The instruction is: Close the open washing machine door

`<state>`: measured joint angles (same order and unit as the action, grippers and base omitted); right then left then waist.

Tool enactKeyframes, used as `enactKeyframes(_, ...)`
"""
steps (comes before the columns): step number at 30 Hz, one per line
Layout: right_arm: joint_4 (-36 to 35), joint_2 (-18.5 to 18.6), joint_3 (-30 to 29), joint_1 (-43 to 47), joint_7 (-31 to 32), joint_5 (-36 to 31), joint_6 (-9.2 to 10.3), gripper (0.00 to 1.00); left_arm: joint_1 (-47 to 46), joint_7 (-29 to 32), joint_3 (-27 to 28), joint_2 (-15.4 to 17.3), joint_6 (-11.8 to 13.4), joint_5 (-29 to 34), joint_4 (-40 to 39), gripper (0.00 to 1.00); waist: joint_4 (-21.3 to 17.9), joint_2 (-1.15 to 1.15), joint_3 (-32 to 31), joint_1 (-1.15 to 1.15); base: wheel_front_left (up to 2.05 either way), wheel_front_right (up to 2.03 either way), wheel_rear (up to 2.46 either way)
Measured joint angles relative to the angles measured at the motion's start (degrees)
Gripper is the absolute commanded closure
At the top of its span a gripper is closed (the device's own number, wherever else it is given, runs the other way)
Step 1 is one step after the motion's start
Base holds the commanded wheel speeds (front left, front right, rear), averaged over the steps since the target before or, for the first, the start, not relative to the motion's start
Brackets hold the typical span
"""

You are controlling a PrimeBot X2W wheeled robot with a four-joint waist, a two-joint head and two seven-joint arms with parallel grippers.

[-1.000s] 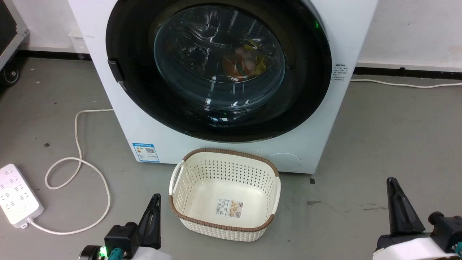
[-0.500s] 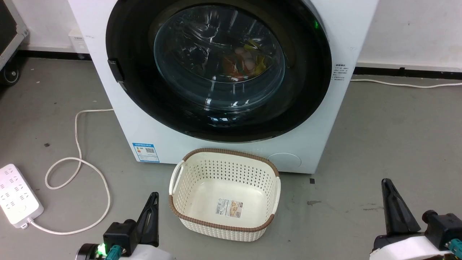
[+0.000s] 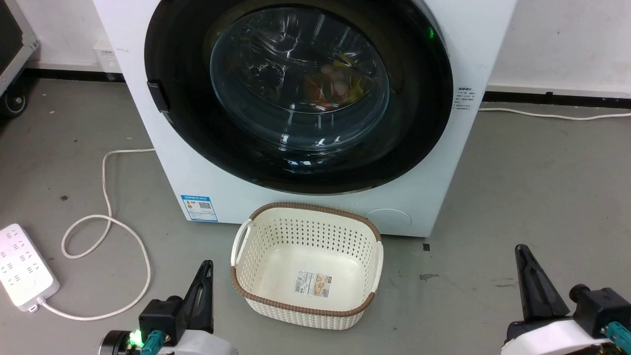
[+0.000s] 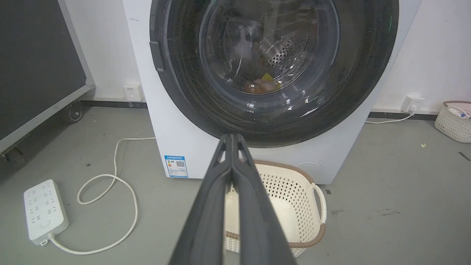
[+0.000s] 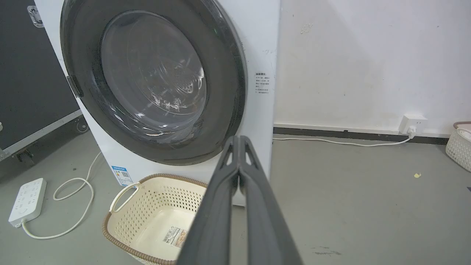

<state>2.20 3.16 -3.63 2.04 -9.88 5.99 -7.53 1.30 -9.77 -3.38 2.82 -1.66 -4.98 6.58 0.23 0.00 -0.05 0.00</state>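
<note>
- The washing machine door [image 3: 298,93] is lying flat against the white front of the washing machine [image 3: 231,192]. Its glossy black ring is sitting flush all round, with no gap showing in the head view or either wrist view.
- Through the door's bulging glass centre, colourful laundry [image 3: 335,86] is showing inside the drum.
- A small green light [image 3: 432,33] is glowing at the upper right of the door's black ring.
- The left pincer [image 3: 207,268] is hovering low over the grey floor [image 3: 542,187], just beside the left side of the cream basket [image 3: 296,318]. It is well apart from the door.
- In the left wrist view its two dark fingers [image 4: 220,191] are pressing together along their length. The pincer is narrow and gripping nothing.
- The right pincer [image 3: 520,254] is hanging over bare floor to the right of the basket, also well away from the door.
- In the right wrist view its fingers [image 5: 220,198] are likewise touching each other and holding nothing.
- The basket is standing on the floor right in front of the machine, below the door, with just a label lying on its bottom.
- A white power strip [image 3: 22,266] is lying on the floor to the left, and its cable [image 3: 106,187] is looping towards the machine.
</note>
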Motion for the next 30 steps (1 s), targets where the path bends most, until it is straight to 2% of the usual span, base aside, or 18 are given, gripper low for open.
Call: enactKeyframes(30,-0.75,0.0,1.36,-0.4,3.8,-2.03,0.0,1.0,-0.13,3.75,1.16,0.01,0.52,1.89,-2.43,1.0,-0.09,0.0,0.02,0.0,0.0,0.0,0.0)
